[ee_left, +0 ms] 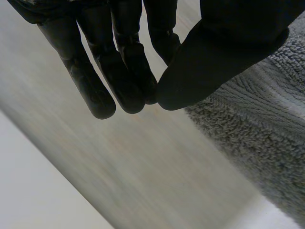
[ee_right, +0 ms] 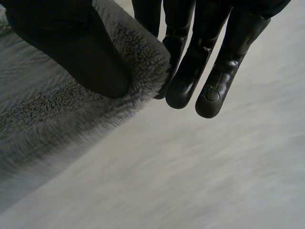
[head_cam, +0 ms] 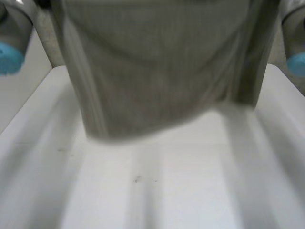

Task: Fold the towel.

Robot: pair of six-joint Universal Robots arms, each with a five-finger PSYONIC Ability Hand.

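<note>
A grey towel [head_cam: 152,71] hangs spread out in the air above the white table [head_cam: 181,191], its lower edge sagging and free. In the left wrist view my left hand [ee_left: 128,62] has its thumb [ee_left: 214,62] pressed to its straight fingers, and the towel [ee_left: 257,143] comes out from under the thumb at a top corner. My right hand [ee_right: 188,71] pinches the other top corner of the towel [ee_right: 47,119] between its thumb [ee_right: 71,47] and its straight fingers.
Both arms rise at the sides of the head view, the left arm's blue cap [head_cam: 7,57] and the right arm's blue cap [head_cam: 298,64] level with the towel. Bare white tabletop lies below and in front of the hanging cloth.
</note>
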